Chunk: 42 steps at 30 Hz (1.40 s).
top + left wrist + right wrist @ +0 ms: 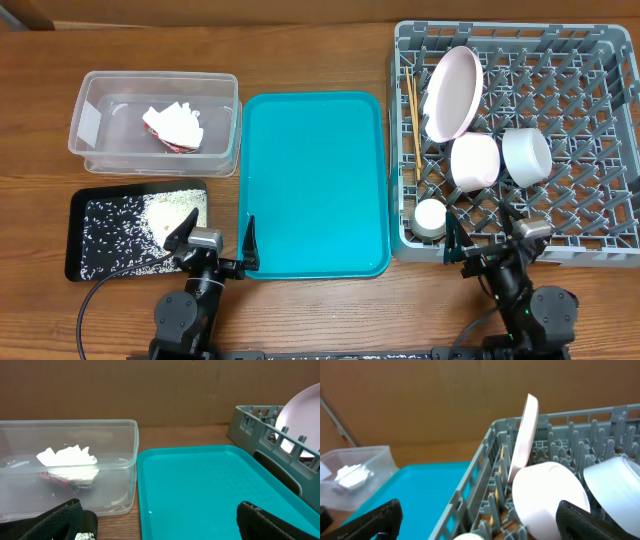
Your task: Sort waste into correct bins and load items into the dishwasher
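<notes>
The clear tub [228, 150] holds the white napkin [180, 122] on top of the red-and-white wrapper [172, 145]. Rice grains [125, 238] lie in the black tray [72, 240]. The grey dish rack [600, 35] holds the upright plate [452, 93], pink bowl [474, 162], greyish-white bowl [526, 155], white cup [430, 217] and chopsticks [412, 125]. My left gripper [213, 243] is open and empty between the black tray and the teal tray. My right gripper [483, 240] is open and empty at the rack's front edge.
The teal serving tray [315, 185] lies between tub and rack. In the left wrist view [160, 515] the tub [120, 460] is left and the teal tray [200, 490] ahead. In the right wrist view [477, 515] the rack wall [480, 470] is directly ahead.
</notes>
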Available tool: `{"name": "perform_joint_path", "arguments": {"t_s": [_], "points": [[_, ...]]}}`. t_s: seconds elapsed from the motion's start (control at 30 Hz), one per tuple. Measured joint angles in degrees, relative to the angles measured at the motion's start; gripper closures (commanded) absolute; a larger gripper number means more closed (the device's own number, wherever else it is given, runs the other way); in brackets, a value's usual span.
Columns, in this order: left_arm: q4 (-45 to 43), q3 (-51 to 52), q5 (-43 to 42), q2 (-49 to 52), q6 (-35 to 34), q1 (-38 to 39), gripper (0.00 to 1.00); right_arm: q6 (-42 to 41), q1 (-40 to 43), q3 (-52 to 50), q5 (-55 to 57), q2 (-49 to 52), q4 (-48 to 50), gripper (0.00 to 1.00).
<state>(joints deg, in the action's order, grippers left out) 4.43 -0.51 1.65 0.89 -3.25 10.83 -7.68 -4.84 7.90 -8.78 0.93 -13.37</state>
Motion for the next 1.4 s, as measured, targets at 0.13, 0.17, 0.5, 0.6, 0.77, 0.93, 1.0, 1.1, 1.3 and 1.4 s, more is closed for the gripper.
{"name": "perform_joint_path", "arguments": {"t_s": [0.13, 0.17, 0.5, 0.6, 0.77, 0.93, 1.0, 1.1, 1.3, 1.4], "points": [[0.0, 0.0, 0.0, 0.0, 0.0, 0.0, 0.0, 0.1, 0.2, -5.9, 0.0, -0.2, 9.4, 0.0], [0.0, 0.0, 0.0, 0.0, 0.0, 0.0, 0.0, 0.2, 0.3, -6.6, 0.1, -0.2, 9.6, 0.0], [0.0, 0.0, 0.0, 0.0, 0.0, 0.0, 0.0, 0.2, 0.3, -6.9, 0.3, -0.2, 9.3, 0.0], [0.0, 0.0, 0.0, 0.0, 0.0, 0.0, 0.0, 0.2, 0.3, -6.9, 0.3, -0.2, 9.3, 0.0], [0.0, 0.0, 0.0, 0.0, 0.0, 0.0, 0.0, 0.2, 0.3, -6.9, 0.3, -0.2, 9.3, 0.0], [0.0, 0.0, 0.0, 0.0, 0.0, 0.0, 0.0, 0.2, 0.3, -6.9, 0.2, -0.2, 9.3, 0.0], [0.0, 0.0, 0.0, 0.0, 0.0, 0.0, 0.0, 0.2, 0.3, -6.9, 0.2, -0.2, 9.3, 0.0], [0.0, 0.0, 0.0, 0.0, 0.0, 0.0, 0.0, 0.2, 0.3, -6.9, 0.3, -0.2, 9.3, 0.0], [0.0, 0.0, 0.0, 0.0, 0.0, 0.0, 0.0, 0.2, 0.3, -6.9, 0.2, -0.2, 9.3, 0.0], [0.0, 0.0, 0.0, 0.0, 0.0, 0.0, 0.0, 0.2, 0.3, -6.9, 0.2, -0.2, 9.3, 0.0]]}}
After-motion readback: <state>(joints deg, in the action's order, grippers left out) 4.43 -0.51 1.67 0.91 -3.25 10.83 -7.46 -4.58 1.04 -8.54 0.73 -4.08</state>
